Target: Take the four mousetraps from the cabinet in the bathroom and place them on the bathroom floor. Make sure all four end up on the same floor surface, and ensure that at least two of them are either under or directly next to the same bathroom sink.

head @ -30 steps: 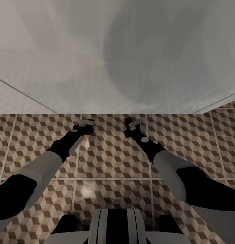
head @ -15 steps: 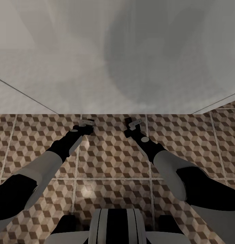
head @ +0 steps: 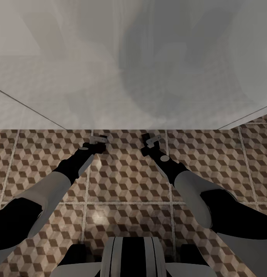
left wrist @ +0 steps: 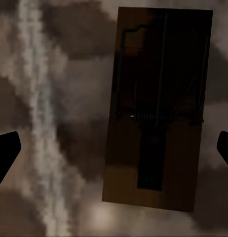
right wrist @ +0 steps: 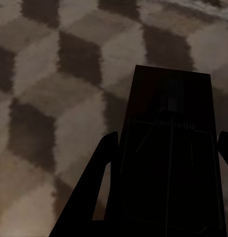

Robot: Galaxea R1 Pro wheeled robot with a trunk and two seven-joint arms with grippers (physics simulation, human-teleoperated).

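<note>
Nothing has moved since a second ago; both arms stay stretched toward 12 o'clock. Left gripper is spread apart over a mousetrap lying on the bathroom floor. Right gripper pinches a second, shadowed mousetrap

Bathroom, cube-patterned floor tiles, white fixture

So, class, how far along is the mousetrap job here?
Apparently done: one mousetrap lies flat on the bathroom floor between the wide-open left jaws. In hand: the right jaws grip a second mousetrap over the tiles. Left: setting it down, then any remaining traps.
</note>
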